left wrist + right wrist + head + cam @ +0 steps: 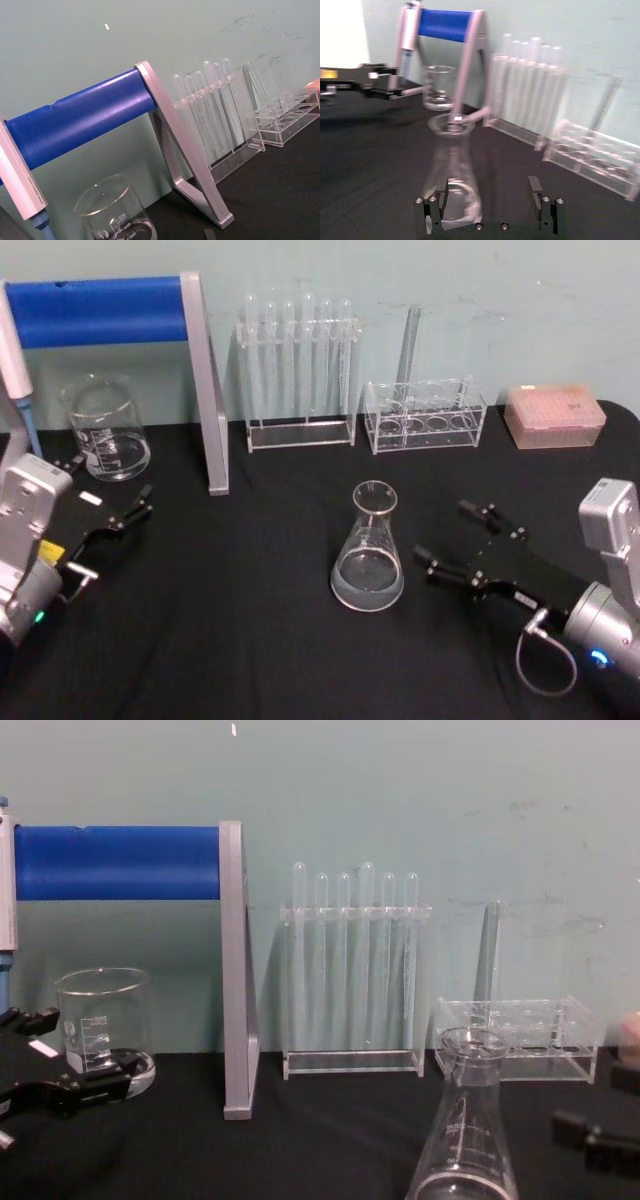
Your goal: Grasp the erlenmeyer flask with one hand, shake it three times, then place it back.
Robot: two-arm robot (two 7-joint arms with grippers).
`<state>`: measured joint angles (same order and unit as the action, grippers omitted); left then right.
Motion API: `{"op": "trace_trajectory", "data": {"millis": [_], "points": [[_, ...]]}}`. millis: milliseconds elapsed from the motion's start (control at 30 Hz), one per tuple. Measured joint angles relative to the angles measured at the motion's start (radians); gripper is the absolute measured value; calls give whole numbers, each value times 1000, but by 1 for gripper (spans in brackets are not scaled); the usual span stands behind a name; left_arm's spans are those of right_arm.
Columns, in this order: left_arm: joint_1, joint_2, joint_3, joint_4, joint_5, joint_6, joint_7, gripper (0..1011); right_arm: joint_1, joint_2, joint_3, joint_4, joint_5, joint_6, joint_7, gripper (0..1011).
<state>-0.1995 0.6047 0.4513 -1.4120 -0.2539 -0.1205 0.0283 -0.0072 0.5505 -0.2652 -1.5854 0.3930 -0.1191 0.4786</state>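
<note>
On the black table (250, 640) before a pale green wall, the right hand (455, 540) gapes empty beside the erlenmeyer flask (368, 550).

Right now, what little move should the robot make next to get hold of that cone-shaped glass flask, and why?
Probably ease the right gripper a little farther toward the erlenmeyer flask. Its fingers are open and pointed at the flask, but a strip of the black table shows between them in the head view, so closing now would likely grasp nothing. The left gripper sits idle near the beaker.
</note>
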Motion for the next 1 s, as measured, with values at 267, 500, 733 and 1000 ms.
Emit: {"op": "trace_trajectory", "data": {"millis": [267,500,733,1000], "points": [[0,0,0,0,0,0,0,1001,51,-61,34,65,-82,-1,-127,1000],[0,0,0,0,0,0,0,1001,129,-135,28,157,-214,-42,-249,1000],[0,0,0,0,0,0,0,1001,186,-183,3,234,-336,-89,-330,1000],[0,0,0,0,0,0,0,1001,215,-213,-9,283,-414,-105,-368,1000]]}}
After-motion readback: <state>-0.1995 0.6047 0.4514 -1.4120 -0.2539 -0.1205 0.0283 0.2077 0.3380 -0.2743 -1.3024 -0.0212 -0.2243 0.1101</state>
